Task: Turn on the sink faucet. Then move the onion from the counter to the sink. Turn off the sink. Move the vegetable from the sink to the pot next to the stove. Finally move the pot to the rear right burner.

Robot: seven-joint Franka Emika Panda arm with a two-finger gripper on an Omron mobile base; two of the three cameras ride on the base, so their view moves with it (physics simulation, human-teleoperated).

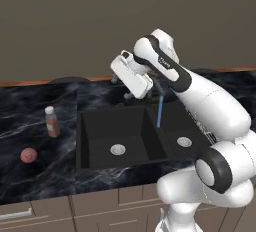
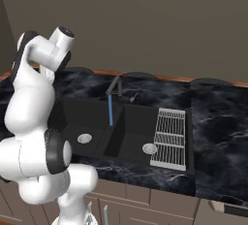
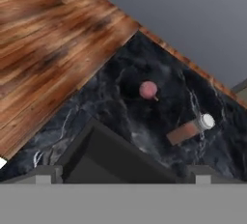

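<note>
1. Nearest the base: cabinet fronts below the counter, glossy black marble with white veins and a brown wooden back edge.
2. Set into that counter: the sink, matte black, two basins, a round silver drain in each. Landmark for everything below.
3. Left of the sink, on the counter, well apart from its rim: the onion, a small reddish-pink ball, toward the counter's front edge. Also seen in the hand view, resting on the marble beyond the sink's corner.
4. Between onion and sink, a little farther back: a brown bottle with a white cap, upright on the counter; in the hand view near the onion but not touching it.
5. Over the sink's right basin: a silver wire rack, lying across the basin's right part.
6. At the sink's back edge, over the divider: the sink faucet, slim and black, spout angled forward, a thin blue stream falling into the sink.
7. Above the sink's left side, raised well off the counter: the gripper, well left of the faucet and nearer the base, camera aimed toward the onion's side. Onion well apart from it, off to the left and lower.
8. Jaws spread to full width, fingertips standing far apart at the bottom of the hand view; nothing between them, nothing touched.
9. Farthest: the plain wall behind the counter.
</note>
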